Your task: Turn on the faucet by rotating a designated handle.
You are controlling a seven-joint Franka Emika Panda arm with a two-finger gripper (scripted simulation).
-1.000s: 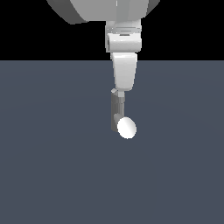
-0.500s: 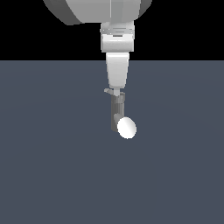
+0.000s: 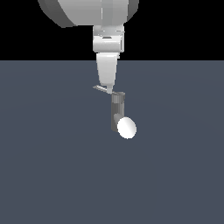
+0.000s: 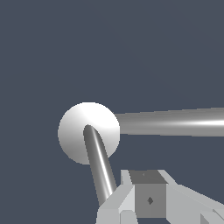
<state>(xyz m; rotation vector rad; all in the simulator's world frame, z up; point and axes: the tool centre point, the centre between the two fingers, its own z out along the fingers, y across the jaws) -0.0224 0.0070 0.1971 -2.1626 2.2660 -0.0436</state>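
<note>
Dark grey faucet (image 3: 117,109) upright mid-scene on the grey floor (image 3: 52,175), thin handle (image 3: 102,89) sticking toward the exterior view's left, claw (image 3: 107,90) touching it, claw opening impossible to tell.

The floor (image 3: 52,166) is a flat slate blue-grey with no pattern, and the backdrop (image 3: 183,30) above it is plain black. The faucet (image 3: 117,109) has a dark grey body and a bright white rounded end, shaded pale grey along one side in the wrist view. The handle (image 3: 101,89) is light grey with a glossy white streak along its length. The gripper (image 3: 107,89) is white with pale grey shading, and the arm (image 3: 87,11) is white, greying toward its left edge.
</note>
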